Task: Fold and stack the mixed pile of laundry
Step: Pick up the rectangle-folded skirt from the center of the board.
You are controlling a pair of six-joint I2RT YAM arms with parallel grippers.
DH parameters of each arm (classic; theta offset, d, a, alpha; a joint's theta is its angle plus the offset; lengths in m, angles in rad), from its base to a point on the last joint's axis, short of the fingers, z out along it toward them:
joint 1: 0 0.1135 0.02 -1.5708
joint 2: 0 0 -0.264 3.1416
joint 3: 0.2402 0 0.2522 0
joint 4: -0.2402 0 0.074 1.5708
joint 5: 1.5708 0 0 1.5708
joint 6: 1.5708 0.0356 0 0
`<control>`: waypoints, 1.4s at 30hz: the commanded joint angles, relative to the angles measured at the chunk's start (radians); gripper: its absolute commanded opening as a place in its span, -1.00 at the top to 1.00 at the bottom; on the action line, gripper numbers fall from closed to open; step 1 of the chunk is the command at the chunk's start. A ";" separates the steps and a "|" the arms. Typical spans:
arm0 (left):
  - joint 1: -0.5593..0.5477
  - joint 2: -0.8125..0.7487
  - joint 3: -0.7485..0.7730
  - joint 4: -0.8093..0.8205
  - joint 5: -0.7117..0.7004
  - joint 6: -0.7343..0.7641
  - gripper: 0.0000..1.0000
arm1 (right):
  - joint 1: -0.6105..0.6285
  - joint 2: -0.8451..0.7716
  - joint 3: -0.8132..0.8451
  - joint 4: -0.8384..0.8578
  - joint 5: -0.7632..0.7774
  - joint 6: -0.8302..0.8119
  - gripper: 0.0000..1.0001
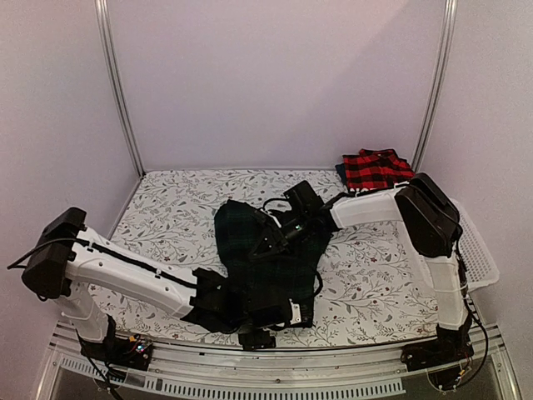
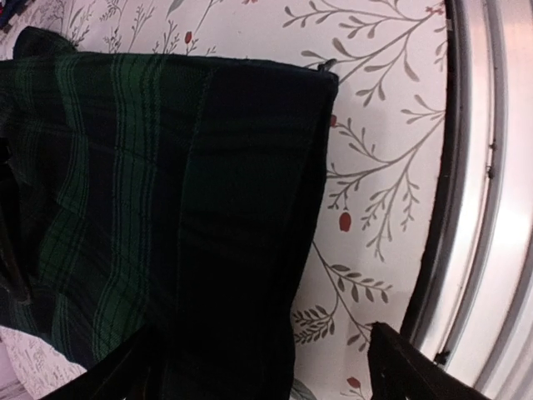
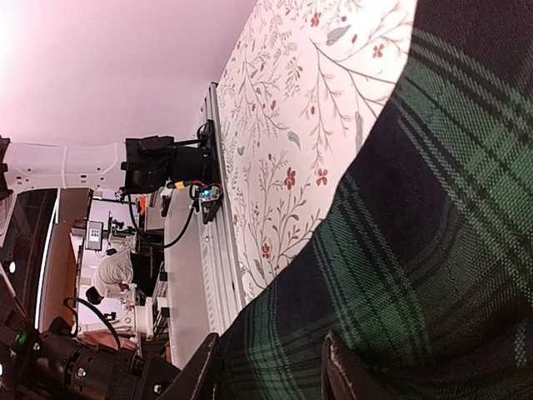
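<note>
**A:** What is nearest, by the plaid?

**B:** The left gripper [image 2: 258,354]. It sits at the plaid's [image 1: 266,283] near edge, fingers spread wide, one over the dark fabric and one off its right side. Nothing is clamped between them.

**A:** And the plaid itself?

**B:** It lies spread on the floral cloth [image 1: 183,200]. Its near hem is close to the metal rail [image 2: 483,208], and one corner lies flat on the print.

**A:** The other arm?

**B:** The right gripper [image 3: 273,343] is over the plaid's middle, low against it. Its fingers are partly apart with green-and-navy fabric showing between them. I cannot tell whether they pinch a fold or only rest on it.

**A:** Beyond the plaid?

**B:** The red shirt [image 1: 376,169] is well apart from it, at the far right, folded. A navy piece [image 1: 341,172] peeks out at its left side. The basket [image 1: 479,250] is to the right of the plaid, past the right arm.
</note>
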 commanded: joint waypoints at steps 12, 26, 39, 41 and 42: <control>-0.041 0.229 -0.028 0.072 -0.376 -0.021 -0.57 | -0.008 0.162 -0.061 -0.186 0.112 -0.239 0.31; -0.028 0.027 0.196 -0.084 -0.021 0.088 1.00 | -0.001 0.095 -0.159 -0.123 0.085 -0.216 0.31; 0.058 -0.071 0.320 -0.330 0.373 0.070 1.00 | -0.012 -0.133 -0.124 -0.153 0.034 -0.156 -0.02; 0.059 -0.069 0.328 -0.346 0.404 0.062 1.00 | -0.029 -0.108 -0.058 -0.154 0.052 -0.147 -0.05; 0.059 -0.067 0.336 -0.357 0.409 0.057 1.00 | -0.036 -0.092 -0.031 -0.156 0.059 -0.147 -0.05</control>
